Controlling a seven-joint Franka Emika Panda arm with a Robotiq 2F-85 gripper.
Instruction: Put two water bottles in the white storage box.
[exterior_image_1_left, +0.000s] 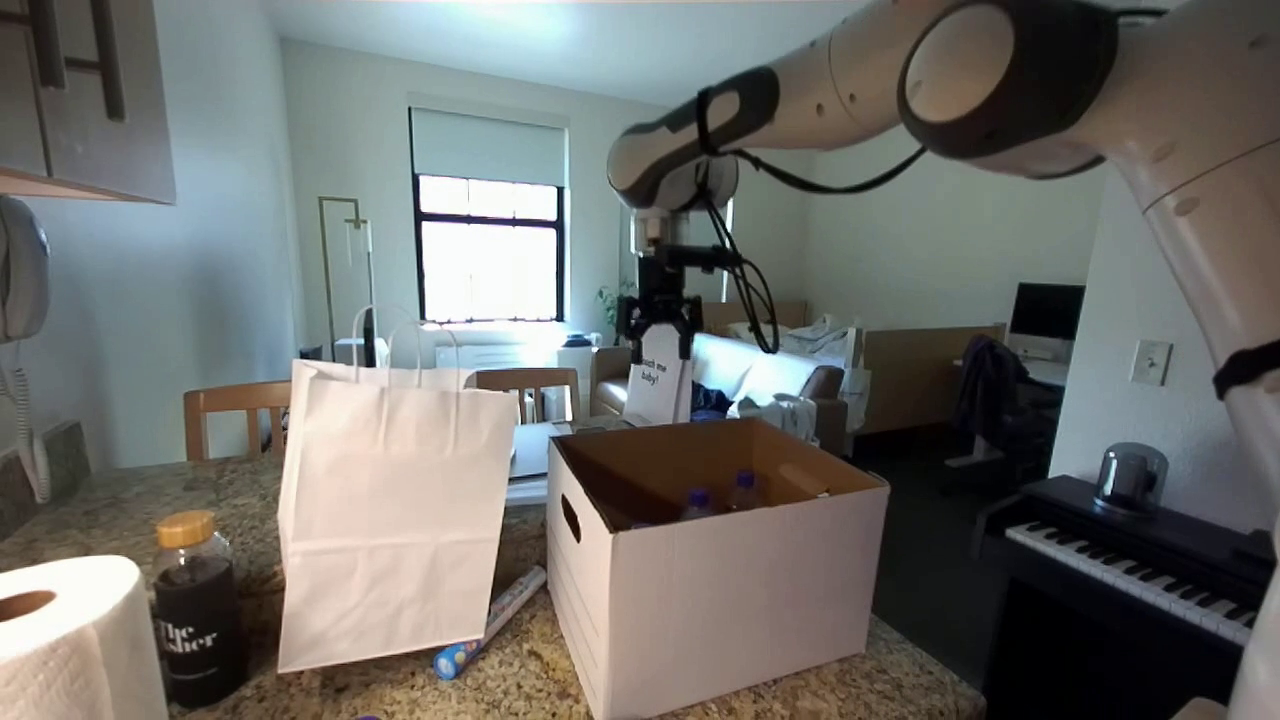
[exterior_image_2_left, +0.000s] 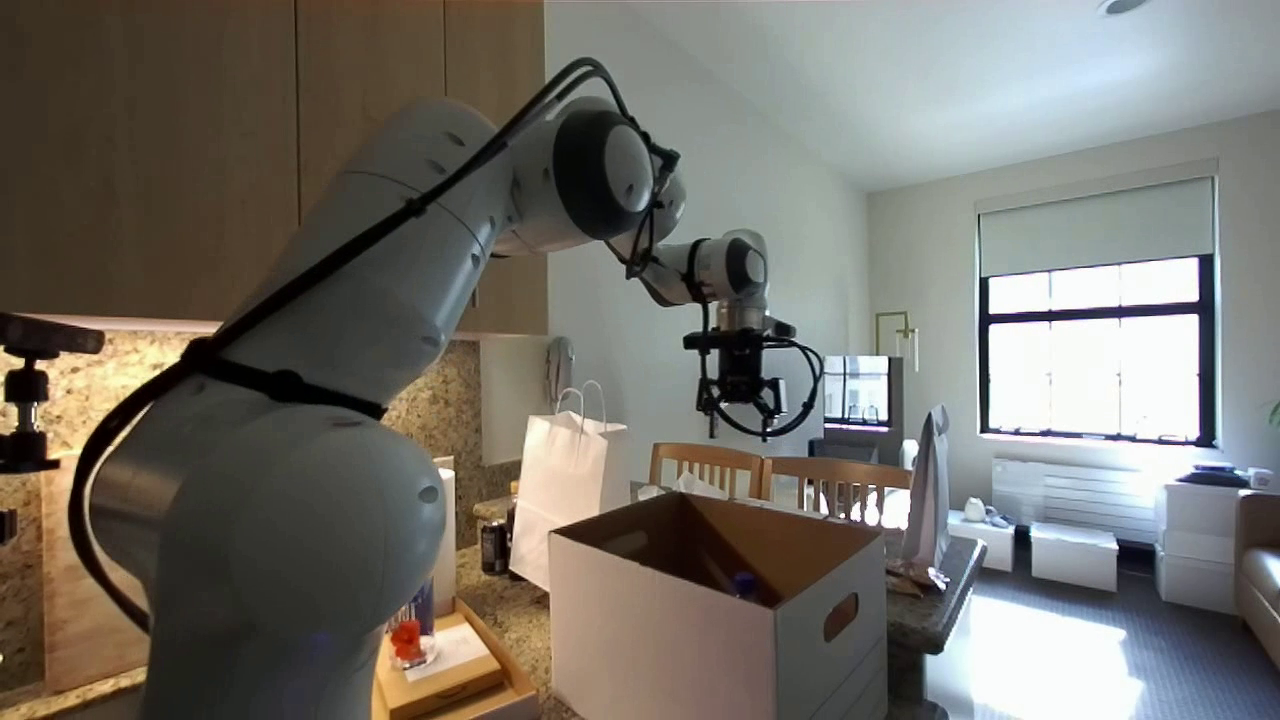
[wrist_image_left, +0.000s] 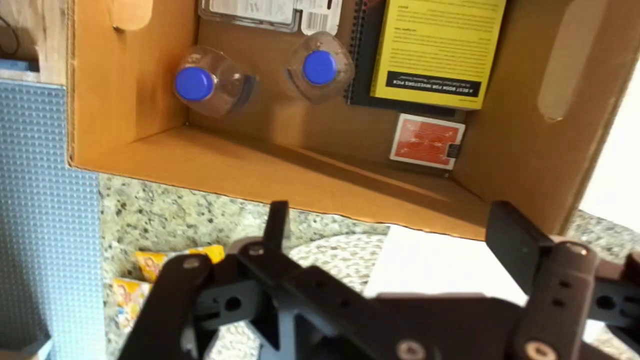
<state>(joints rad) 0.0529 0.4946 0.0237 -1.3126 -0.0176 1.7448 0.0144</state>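
Two clear water bottles stand inside the white storage box (exterior_image_1_left: 745, 605), which has brown inner walls. In the wrist view their blue caps face up: a bottle (wrist_image_left: 222, 85) by the box's end wall and another bottle (wrist_image_left: 320, 67) nearer the middle. Only their tops show in an exterior view, as a bottle cap (exterior_image_1_left: 697, 498) and a bottle cap (exterior_image_1_left: 745, 480); a single cap (exterior_image_2_left: 744, 584) peeks out in an exterior view. My gripper (wrist_image_left: 390, 215) is open, its fingers wide apart and nothing held. It hangs higher than the box (exterior_image_2_left: 660, 620), over the outside of one long rim.
Inside the box lie a yellow book (wrist_image_left: 440, 45), a red card pack (wrist_image_left: 427, 141) and a clear plastic package (wrist_image_left: 250, 12). A tall white paper bag (exterior_image_1_left: 395, 530) stands beside it. Farther along are a dark bottle (exterior_image_1_left: 200, 630) and a paper towel roll (exterior_image_1_left: 95, 640).
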